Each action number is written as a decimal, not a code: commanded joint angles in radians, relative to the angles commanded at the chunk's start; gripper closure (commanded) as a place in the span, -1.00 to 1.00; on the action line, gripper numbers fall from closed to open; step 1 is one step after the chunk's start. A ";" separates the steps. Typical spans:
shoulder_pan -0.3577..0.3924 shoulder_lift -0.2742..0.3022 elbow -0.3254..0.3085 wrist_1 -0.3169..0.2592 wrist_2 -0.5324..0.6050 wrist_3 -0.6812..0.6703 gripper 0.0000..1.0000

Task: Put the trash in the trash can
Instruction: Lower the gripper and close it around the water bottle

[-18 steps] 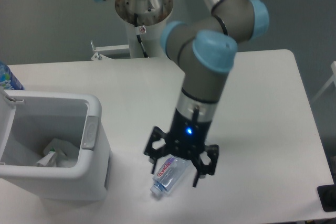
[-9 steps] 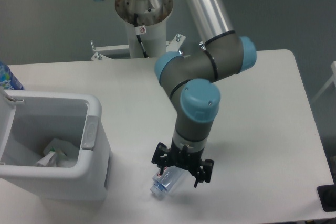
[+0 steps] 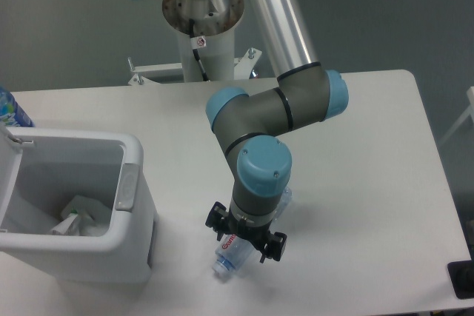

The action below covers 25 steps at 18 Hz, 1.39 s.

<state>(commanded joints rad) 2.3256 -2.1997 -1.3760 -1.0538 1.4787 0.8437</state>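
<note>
The crushed clear plastic bottle (image 3: 226, 260) with a red-and-blue label lies on the white table, near the front edge, right of the trash can. My gripper (image 3: 245, 242) is low over it, pointing down, with its black fingers (image 3: 215, 221) spread above the bottle's middle. The jaws look open and have not closed on it. The arm hides most of the bottle; a clear end shows behind the wrist (image 3: 285, 197). The white-grey trash can (image 3: 134, 155) stands at the front left. The crumpled white paper cup (image 3: 75, 217) with green marks lies inside it.
A deep-blue bottle (image 3: 9, 109) stands at the far left edge behind the bin. The arm's base post (image 3: 201, 20) rises at the table's back. A black object (image 3: 461, 279) sits at the lower right corner.
The gripper has come down and slightly left, from above the bottle to lower above it. The bottle has stayed in place.
</note>
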 joint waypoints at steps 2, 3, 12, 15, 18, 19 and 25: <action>-0.003 -0.009 0.000 0.002 0.005 -0.001 -1.00; -0.003 -0.017 0.003 0.003 0.006 -0.002 -1.00; -0.043 -0.067 0.014 0.000 0.078 -0.008 -1.00; -0.051 -0.086 0.012 0.002 0.087 -0.012 -1.00; -0.052 -0.087 0.012 0.002 0.094 -0.012 -0.75; -0.052 -0.087 0.012 0.000 0.094 -0.012 -0.52; -0.052 -0.074 0.020 -0.002 0.089 -0.009 0.21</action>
<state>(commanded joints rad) 2.2734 -2.2734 -1.3561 -1.0554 1.5677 0.8345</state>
